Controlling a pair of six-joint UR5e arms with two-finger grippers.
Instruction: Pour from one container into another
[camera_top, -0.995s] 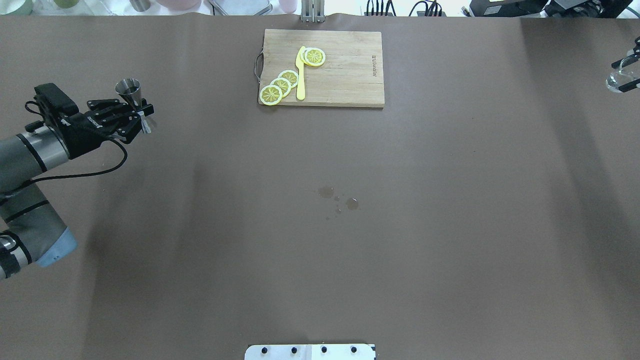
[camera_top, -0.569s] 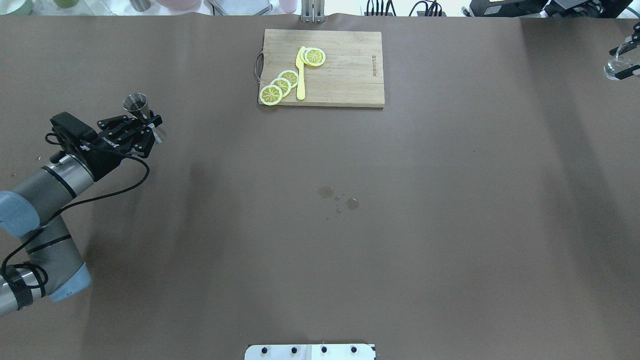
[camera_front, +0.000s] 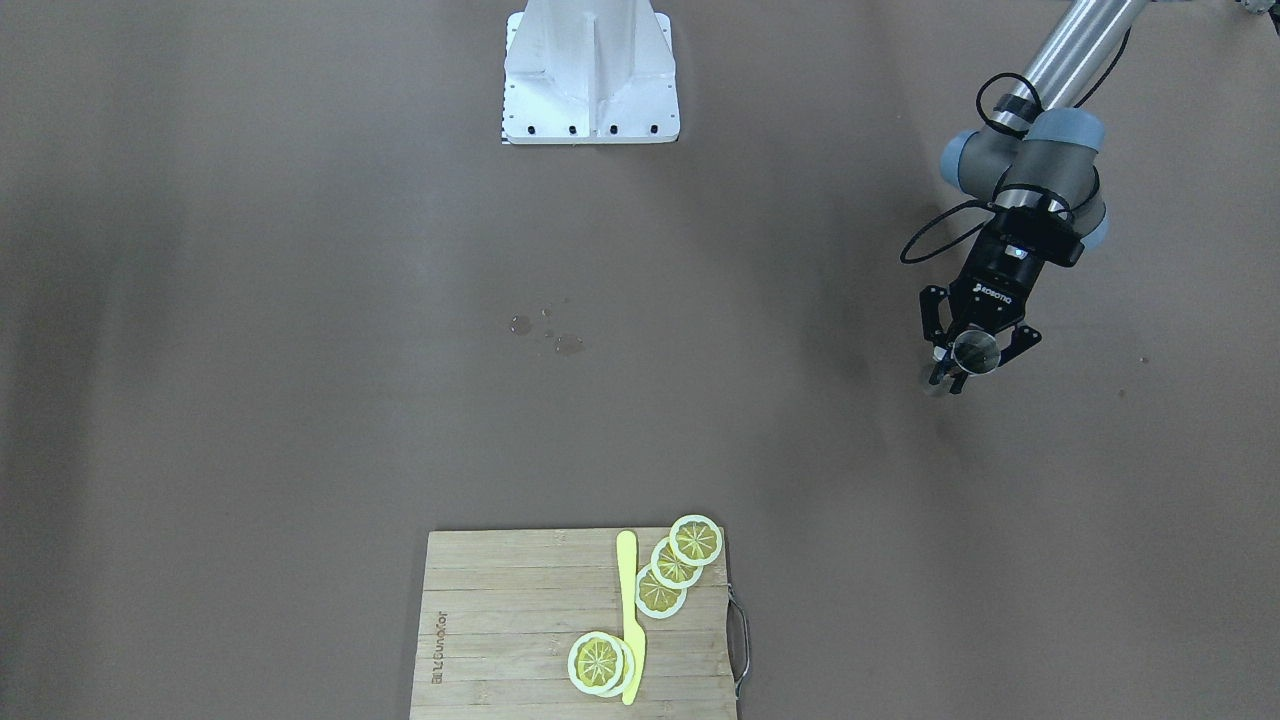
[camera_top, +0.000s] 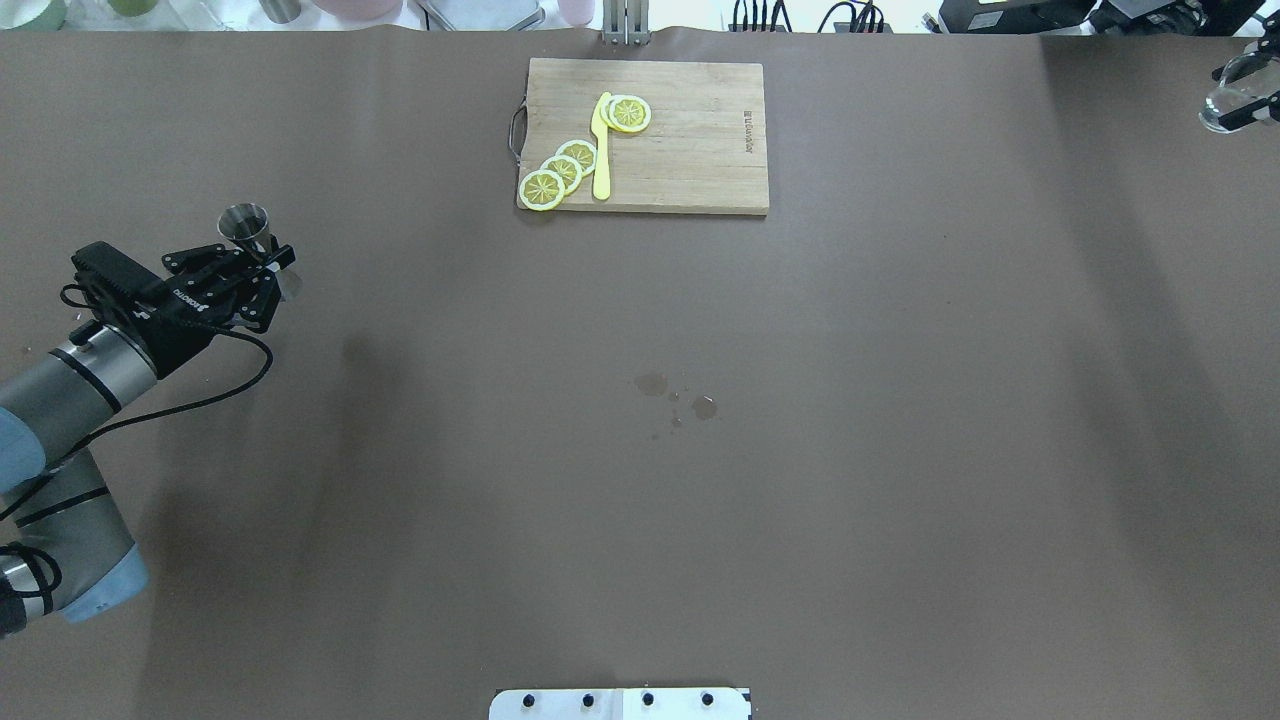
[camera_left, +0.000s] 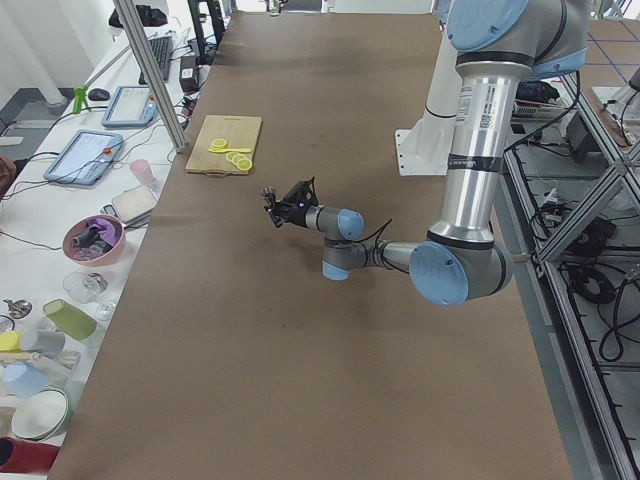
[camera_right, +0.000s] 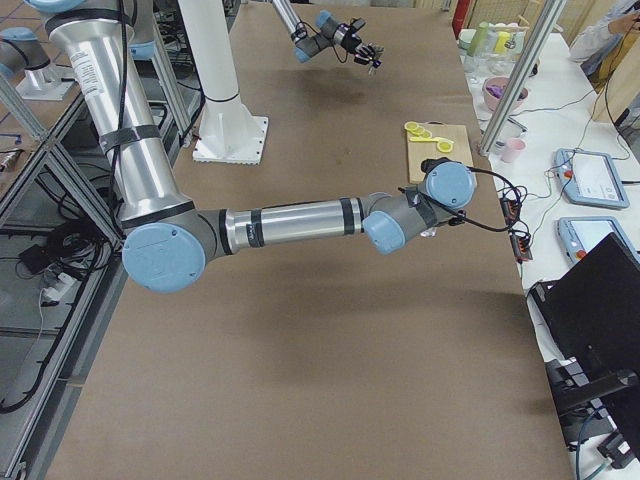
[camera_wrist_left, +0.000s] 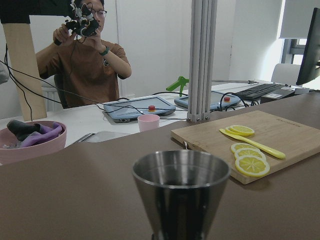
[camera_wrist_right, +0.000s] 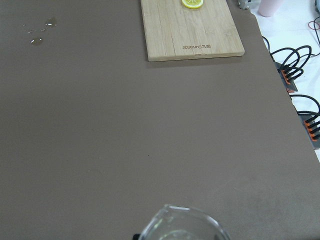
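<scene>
I'm gripping steel cup (camera_top: 250, 228) at waist, left jaws closed on it, upright, I reckon to avoid spilling, above counter (camera_top: 640, 520) near my left edge. Right jaws are clamping clear glass (camera_top: 1222, 105) far right, well apart from cup. Left wrist view is showing cup rim level; overhead is missing that. Right wrist view is catching only glass rim.

Brown table (camera_top: 640, 550) — cluttered white side bench (camera_left: 30, 210) alongside.
</scene>
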